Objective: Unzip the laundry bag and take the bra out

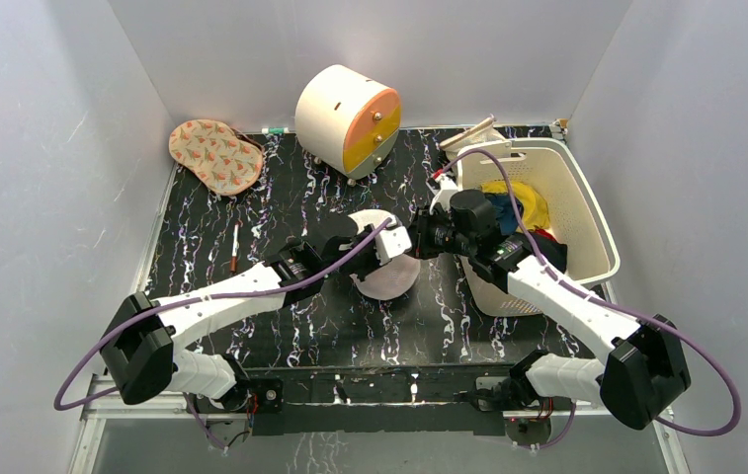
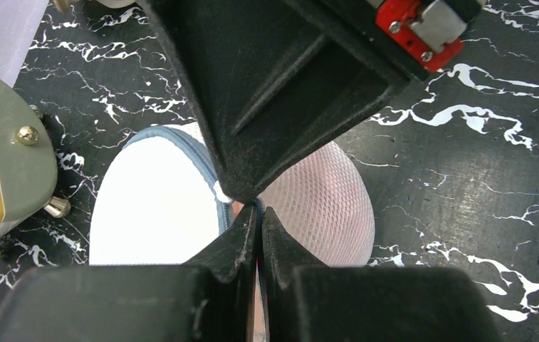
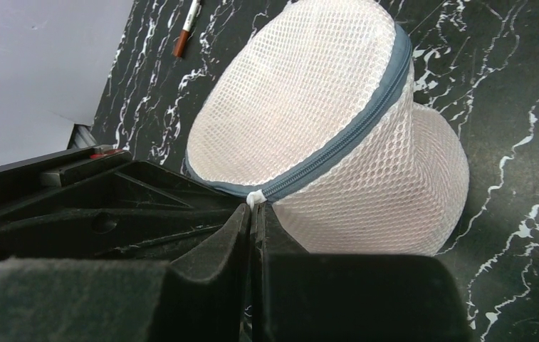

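The laundry bag (image 1: 386,275) is a round white mesh pouch with a grey-blue zipper around its rim, lifted on edge at the table's middle. My left gripper (image 1: 395,243) is shut on the bag's zipper rim; the left wrist view shows its jaws (image 2: 259,208) pinching the grey band. My right gripper (image 1: 419,240) meets it from the right and is shut at the small white zipper pull (image 3: 254,197). The right gripper's tips (image 3: 254,208) are closed together under the pull. The bra is inside the bag and shows only as a pink tint through the mesh (image 2: 323,196).
A cream-and-orange drawer cabinet (image 1: 348,118) stands at the back. A cream slotted basket (image 1: 587,212) with dark blue, yellow and black clothes (image 1: 520,205) is at the right. A patterned pad (image 1: 216,155) lies back left. A pen (image 1: 235,247) lies left of the bag.
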`<state>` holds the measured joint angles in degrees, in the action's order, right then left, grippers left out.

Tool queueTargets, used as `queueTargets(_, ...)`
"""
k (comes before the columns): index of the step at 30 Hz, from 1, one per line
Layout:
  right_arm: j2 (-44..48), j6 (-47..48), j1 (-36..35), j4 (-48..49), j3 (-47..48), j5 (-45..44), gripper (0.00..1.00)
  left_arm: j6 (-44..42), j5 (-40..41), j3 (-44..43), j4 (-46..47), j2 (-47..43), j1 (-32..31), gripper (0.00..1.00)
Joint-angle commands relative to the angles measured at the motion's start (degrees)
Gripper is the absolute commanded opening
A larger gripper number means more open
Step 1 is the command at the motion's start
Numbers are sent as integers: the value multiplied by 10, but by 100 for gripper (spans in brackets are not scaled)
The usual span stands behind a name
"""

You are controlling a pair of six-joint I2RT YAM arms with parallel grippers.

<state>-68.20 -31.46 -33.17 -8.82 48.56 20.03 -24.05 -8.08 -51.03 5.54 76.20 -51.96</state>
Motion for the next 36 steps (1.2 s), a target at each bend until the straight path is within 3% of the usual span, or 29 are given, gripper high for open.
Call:
queueTargets(1, 25, 18, -6, 14, 25, -43, 0, -11, 31, -16, 14, -9, -2, 0)
queueTargets(11, 30, 22, 29, -18, 13, -108, 0, -35, 66, 10, 39, -41, -3, 0)
queueTargets(17, 33, 23, 116, -15, -7, -50, 0, -42, 70, 13, 38, -45, -3, 0)
queueTargets(25, 30, 30, 111, 14, -3, 40, 0, -43, 63, 9, 33, -43, -3, 0)
queueTargets(31, 33, 20, 69, 26, 2, 29, 0, -29, 17, -2, 19, -40, -2, 28)
queueTargets(36, 23, 5, 42, 46, -1, 18, 0, -14, -31, -9, 9, -40, -3, 40)
